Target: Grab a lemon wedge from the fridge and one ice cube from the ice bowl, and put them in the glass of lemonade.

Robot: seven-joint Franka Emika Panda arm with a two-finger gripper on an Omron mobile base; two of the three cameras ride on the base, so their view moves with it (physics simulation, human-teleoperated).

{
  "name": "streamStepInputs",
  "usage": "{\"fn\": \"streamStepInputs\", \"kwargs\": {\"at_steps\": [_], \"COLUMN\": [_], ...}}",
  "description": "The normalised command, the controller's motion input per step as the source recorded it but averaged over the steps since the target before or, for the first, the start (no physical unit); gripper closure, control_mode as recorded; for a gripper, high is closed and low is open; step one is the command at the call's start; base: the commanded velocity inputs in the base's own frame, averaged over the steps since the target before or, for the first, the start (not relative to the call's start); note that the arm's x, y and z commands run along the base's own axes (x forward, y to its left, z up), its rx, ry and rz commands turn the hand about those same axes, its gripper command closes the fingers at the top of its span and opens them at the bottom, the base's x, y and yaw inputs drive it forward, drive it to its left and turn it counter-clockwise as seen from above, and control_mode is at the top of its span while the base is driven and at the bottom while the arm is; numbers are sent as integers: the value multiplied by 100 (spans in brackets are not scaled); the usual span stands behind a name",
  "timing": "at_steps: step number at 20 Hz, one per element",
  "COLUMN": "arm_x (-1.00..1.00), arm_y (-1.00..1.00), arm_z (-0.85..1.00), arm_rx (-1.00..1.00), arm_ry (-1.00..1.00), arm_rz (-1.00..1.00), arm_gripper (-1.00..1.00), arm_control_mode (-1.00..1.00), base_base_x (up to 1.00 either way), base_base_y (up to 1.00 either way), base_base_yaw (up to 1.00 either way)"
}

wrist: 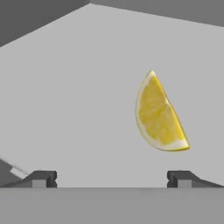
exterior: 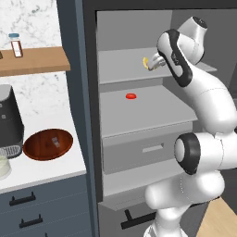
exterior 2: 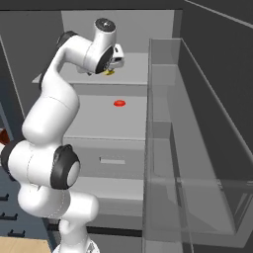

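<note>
The fridge stands open. On its upper shelf lies the yellow lemon wedge. My gripper hovers right over it, open and holding nothing. In the hand view the lemon wedge lies cut face up, just ahead of the fingertips and right of the gripper centre line. On the white counter left of the fridge sits the brown ice bowl with a pale ice cube inside. The glass of lemonade shows partly at the left edge.
A small flat red item lies on the shelf below. Grey drawers sit under it. The fridge door with clear bins stands open to the right. A black appliance stands behind the glass, below a wooden shelf.
</note>
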Motion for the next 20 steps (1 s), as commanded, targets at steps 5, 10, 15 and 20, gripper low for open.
{"fn": "streamStepInputs", "kwargs": {"at_steps": [5, 10, 15, 20], "arm_x": [39, 17, 26, 55], "arm_y": [0, -7, -10, 0], "arm_z": [8, 28, 7, -33], "arm_rx": [0, 0, 0, 0], "arm_ry": [0, 0, 0, 0], "arm_rz": [0, 0, 2, 4], "arm_gripper": [-100, -100, -100, -100], "arm_control_mode": [-100, -100, -100, -100], "base_base_x": [0, 0, 0, 0], "base_base_y": [0, 0, 0, 0], "base_base_yaw": [0, 0, 0, 0]}}
